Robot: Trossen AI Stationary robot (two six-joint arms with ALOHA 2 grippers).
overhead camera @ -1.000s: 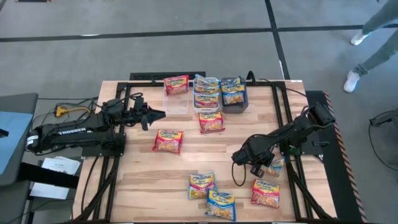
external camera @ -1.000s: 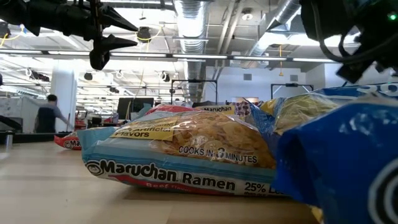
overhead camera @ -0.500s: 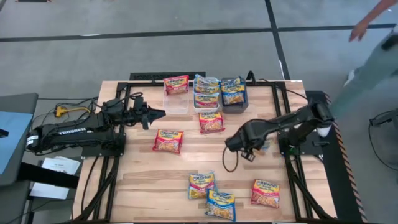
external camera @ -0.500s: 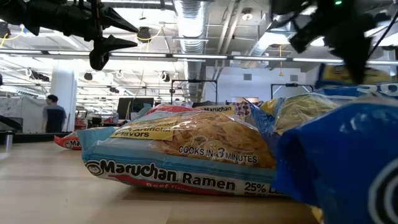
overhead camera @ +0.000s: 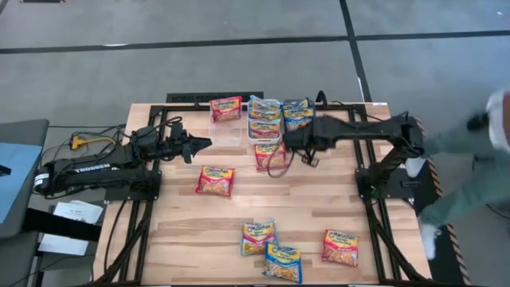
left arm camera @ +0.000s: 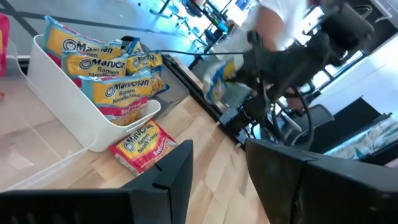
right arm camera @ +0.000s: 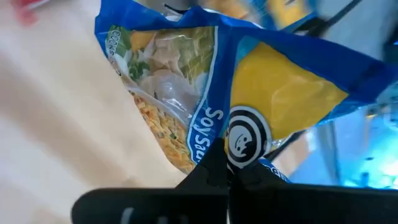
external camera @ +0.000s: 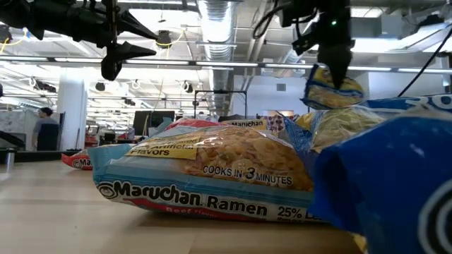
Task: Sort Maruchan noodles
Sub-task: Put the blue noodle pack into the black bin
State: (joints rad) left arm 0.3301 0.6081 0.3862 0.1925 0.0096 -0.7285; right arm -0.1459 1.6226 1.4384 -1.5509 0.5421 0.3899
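Several Maruchan noodles packets lie flat on the wooden table: red ones (overhead camera: 215, 180) (overhead camera: 272, 156) (overhead camera: 340, 247) and two near the front (overhead camera: 257, 237) (overhead camera: 283, 261). More sit in the white bin (overhead camera: 264, 119) and the dark-grey bin (overhead camera: 299, 118), and one red packet (overhead camera: 225, 108) is at the clear bin (overhead camera: 225, 133). My right gripper (overhead camera: 293, 142) hovers beside the dark-grey bin, shut on a blue packet (external camera: 332, 88). My left gripper (overhead camera: 207, 145) waits open, above the table's left side. My right gripper (right arm camera: 227, 171) pinches the blue packet between its two fingers at one edge (right arm camera: 239, 146), beside the round logo. The packet (external camera: 332, 88) hangs below the fingers, clear of the table and crumpled. In the high view the arm hides it.
The three bins stand in a row at the far edge. A black cable loop (overhead camera: 279, 163) dangles from my right arm over a red packet. A person (overhead camera: 478, 151) moves just past the table's right edge. Bare wood lies in the middle of the table.
My right gripper has risen from the table's near right part and swung toward the far edge and left, to the dark-grey bin, carrying the blue packet lifted clear. The person at the right has stepped closer to the table.
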